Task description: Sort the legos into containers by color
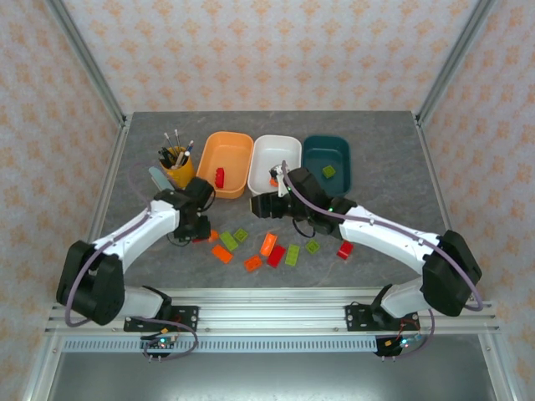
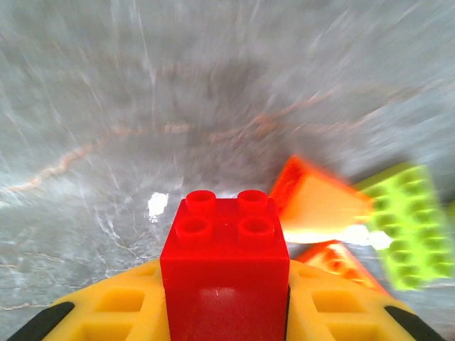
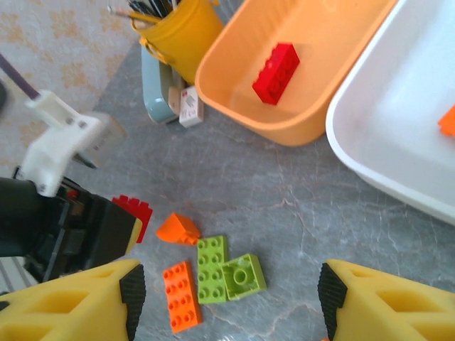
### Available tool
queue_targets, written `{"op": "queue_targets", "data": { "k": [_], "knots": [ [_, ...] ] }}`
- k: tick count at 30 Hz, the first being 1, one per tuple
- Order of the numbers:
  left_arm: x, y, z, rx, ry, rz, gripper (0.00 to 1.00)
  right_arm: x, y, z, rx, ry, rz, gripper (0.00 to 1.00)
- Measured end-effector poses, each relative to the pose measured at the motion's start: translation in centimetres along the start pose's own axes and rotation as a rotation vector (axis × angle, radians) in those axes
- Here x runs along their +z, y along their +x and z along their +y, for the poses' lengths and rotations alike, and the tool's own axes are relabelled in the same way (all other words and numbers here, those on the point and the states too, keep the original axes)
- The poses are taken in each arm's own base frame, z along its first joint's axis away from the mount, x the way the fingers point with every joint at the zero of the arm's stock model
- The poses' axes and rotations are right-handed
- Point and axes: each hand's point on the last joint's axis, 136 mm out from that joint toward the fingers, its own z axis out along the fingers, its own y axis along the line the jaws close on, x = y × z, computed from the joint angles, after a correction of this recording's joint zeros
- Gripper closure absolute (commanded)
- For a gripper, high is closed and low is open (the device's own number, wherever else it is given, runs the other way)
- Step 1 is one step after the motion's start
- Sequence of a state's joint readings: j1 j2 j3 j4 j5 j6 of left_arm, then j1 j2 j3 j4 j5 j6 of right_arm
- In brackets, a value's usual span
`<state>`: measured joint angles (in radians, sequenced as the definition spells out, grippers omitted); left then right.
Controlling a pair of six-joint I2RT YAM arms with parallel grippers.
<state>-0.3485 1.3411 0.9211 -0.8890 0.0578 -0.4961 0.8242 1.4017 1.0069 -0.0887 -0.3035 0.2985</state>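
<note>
A small red plastic brick (image 2: 224, 249) is clamped in the left gripper (image 2: 224, 305) near the grey desk (image 2: 106, 106); the right gripper (image 3: 231, 288) is open. The brick may be dropped outside the orange plastic tub (image 3: 284, 128) if jolted.

Robot lab booth, aluminium frame (image 1: 89, 60), patterned backdrop walls (image 1: 276, 50), grey tabletop (image 1: 384, 142)

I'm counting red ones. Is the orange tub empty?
Not empty: one red brick lies flat on the floor of the orange tub.

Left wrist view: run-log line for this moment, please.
left jaws: shut on red lego | right jaws: open, empty | orange tub: another red brick inside
</note>
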Motion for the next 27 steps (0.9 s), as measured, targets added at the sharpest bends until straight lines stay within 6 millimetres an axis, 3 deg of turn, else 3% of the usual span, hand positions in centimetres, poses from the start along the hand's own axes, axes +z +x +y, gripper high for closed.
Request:
{"op": "queue_targets", "data": {
  "k": [4, 7, 12, 18, 22, 27],
  "knots": [
    [-5.0, -5.5, -2.6, -0.017, 0.076, -0.133, 0.74, -0.8, -2.9, 0.9, 0.006, 0.005, -0.076, 0.33],
    [-5.9, -8.8, -4.6, -0.013, 0.091, -0.16, 0.74, -1.4, -5.2, 1.6, 0.011, 0.014, -0.134, 0.33],
    [-3.2, -13.2, -7.7, 0.02, 0.063, -0.125, 0.74, -1.7, -8.9, 1.6, 0.049, 0.049, -0.21, 0.34],
    [1.9, -17.4, -10.8, 0.043, 0.034, -0.08, 0.73, -0.5, -9.7, -2.5, 0.154, 0.149, -0.197, 0.34],
    [5.0, -18.2, -11.3, 0.057, 0.003, -0.031, 0.73, -0.2, -9.0, -3.6, 0.189, 0.184, -0.168, 0.34],
    [6.9, -17.8, -11.1, 0.069, -0.024, 0.014, 0.68, -0.2, -8.3, -4.2, 0.208, 0.206, -0.146, 0.34]
  ]
}}
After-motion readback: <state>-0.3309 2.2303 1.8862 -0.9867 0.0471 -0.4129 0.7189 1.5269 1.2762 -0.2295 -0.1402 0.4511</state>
